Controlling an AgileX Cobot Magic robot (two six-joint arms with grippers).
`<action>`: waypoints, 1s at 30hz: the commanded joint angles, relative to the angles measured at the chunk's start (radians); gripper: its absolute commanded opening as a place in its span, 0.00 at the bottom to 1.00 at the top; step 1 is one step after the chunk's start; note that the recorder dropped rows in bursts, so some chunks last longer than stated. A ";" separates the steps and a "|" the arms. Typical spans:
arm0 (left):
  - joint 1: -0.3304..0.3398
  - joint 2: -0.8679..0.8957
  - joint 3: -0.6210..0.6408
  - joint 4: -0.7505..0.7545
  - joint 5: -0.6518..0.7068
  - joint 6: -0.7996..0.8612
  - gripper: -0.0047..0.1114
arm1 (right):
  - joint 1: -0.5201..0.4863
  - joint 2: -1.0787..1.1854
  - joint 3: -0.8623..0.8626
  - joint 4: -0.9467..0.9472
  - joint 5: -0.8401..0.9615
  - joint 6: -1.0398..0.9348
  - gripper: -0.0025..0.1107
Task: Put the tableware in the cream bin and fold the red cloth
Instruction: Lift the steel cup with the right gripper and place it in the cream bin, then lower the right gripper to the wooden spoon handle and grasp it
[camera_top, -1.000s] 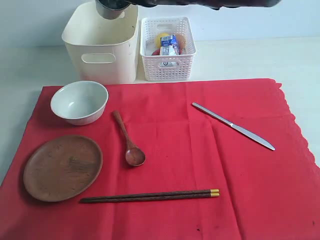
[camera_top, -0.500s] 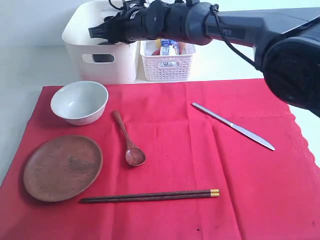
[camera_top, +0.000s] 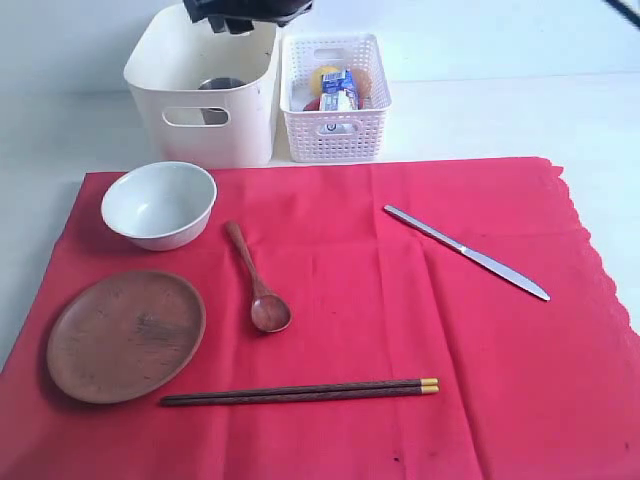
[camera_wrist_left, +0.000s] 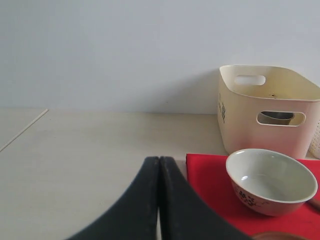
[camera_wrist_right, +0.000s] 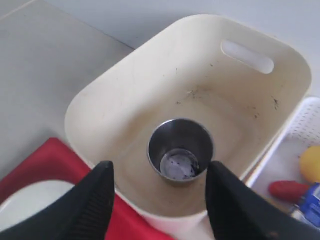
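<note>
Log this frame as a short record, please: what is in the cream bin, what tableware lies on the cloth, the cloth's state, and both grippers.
In bin: steel cup, upright on the floor of the cream bin
On cloth: bowl, wooden plate, spoon, chopsticks, knife
Red cloth: spread flat, not folded
Right gripper: open, empty, above the bin
Left gripper: shut, empty
White basket: beside the bin, holds food items

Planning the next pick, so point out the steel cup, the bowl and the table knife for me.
steel cup (camera_wrist_right: 179, 162): right wrist view, on its inner base.
bowl (camera_top: 158, 203): exterior view, on its inside bottom.
table knife (camera_top: 466, 252): exterior view, mid-length, where handle meets blade.
</note>
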 joint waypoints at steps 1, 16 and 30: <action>0.003 -0.003 0.000 -0.005 -0.004 0.000 0.04 | -0.003 -0.083 -0.006 -0.123 0.214 -0.001 0.50; 0.003 -0.003 0.000 -0.005 -0.004 0.000 0.04 | 0.041 -0.109 0.211 -0.136 0.524 0.049 0.50; 0.003 -0.003 0.000 -0.005 -0.004 0.000 0.04 | 0.163 -0.111 0.466 -0.131 0.142 0.044 0.50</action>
